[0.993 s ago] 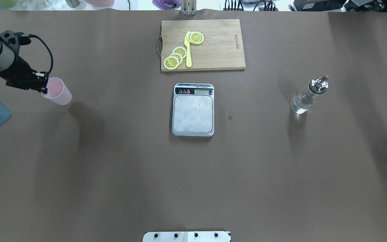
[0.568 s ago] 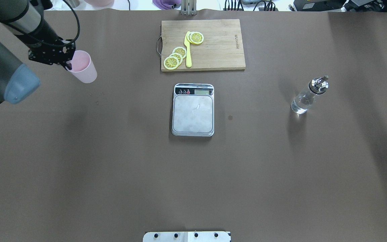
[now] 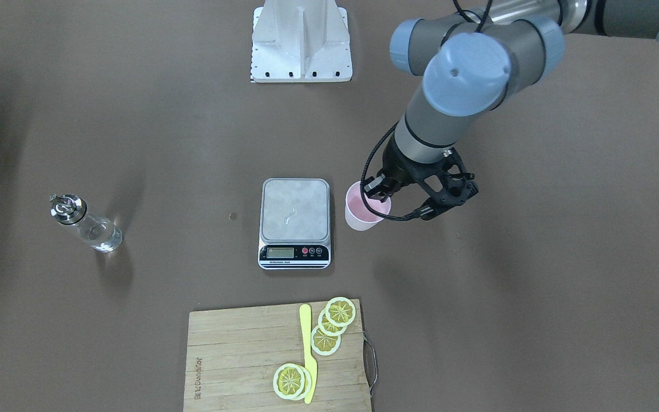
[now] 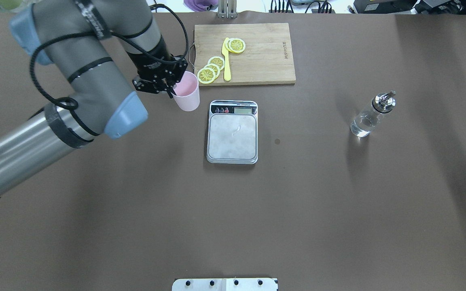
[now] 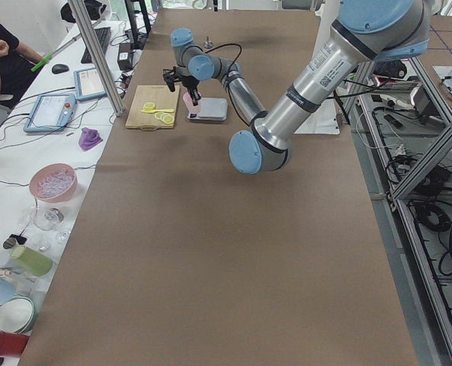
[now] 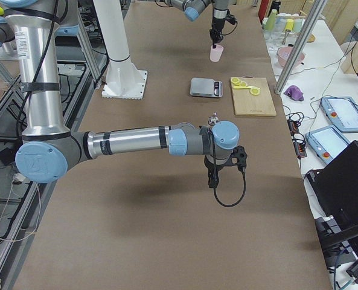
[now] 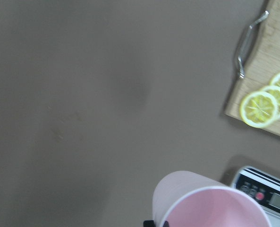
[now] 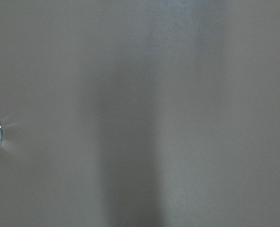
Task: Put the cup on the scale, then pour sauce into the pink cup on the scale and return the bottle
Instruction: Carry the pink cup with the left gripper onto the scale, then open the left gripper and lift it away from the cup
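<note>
The left gripper [image 4: 172, 91] pinches the cup [image 4: 187, 96] by its rim, fingers narrowed on the wall, carrying it upright just beside the scale [image 4: 232, 135], presumably to set it level on the platform.

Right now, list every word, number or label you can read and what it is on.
Nothing is legible enough to quote.
Wooden cutting board: brand mark near one short edge, too small to read.
Digital kitchen scale: display and black-strip print too small to read.
Left arm: sticker text blurred.
</note>
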